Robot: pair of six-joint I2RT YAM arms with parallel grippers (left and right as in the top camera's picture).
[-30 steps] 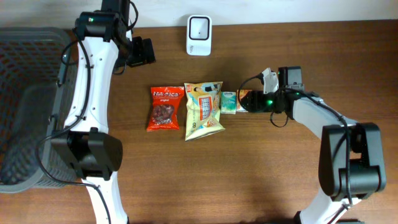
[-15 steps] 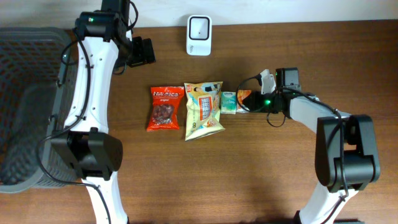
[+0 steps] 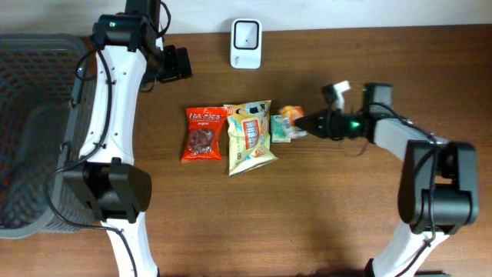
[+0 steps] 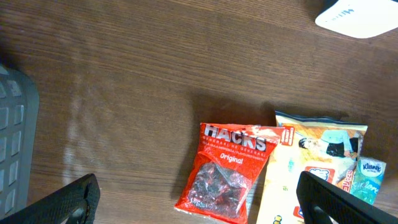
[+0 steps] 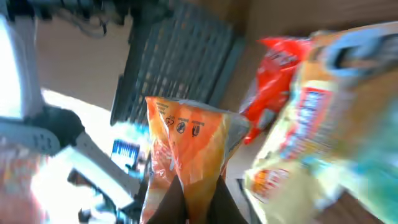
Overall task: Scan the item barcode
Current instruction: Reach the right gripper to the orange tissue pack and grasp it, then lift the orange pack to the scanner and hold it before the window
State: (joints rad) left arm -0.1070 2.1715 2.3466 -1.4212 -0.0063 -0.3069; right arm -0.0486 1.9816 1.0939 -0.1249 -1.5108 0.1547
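I see a brown wooden desk (image 3: 307,215) with a grey basket (image 3: 31,131) at its left, the right jaws pinching the orange packet (image 3: 290,113) just beside the tissue pack (image 3: 281,130), the left jaws spread wide, empty.

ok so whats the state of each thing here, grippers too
left gripper, open, holding nothing
right gripper, shut on the orange packet
orange packet, pinched at one edge
hacks bag, lying flat, untouched
yellow bag, lying flat, untouched
kleenex pack, lying flat beside the yellow bag
scanner, nothing held up to it
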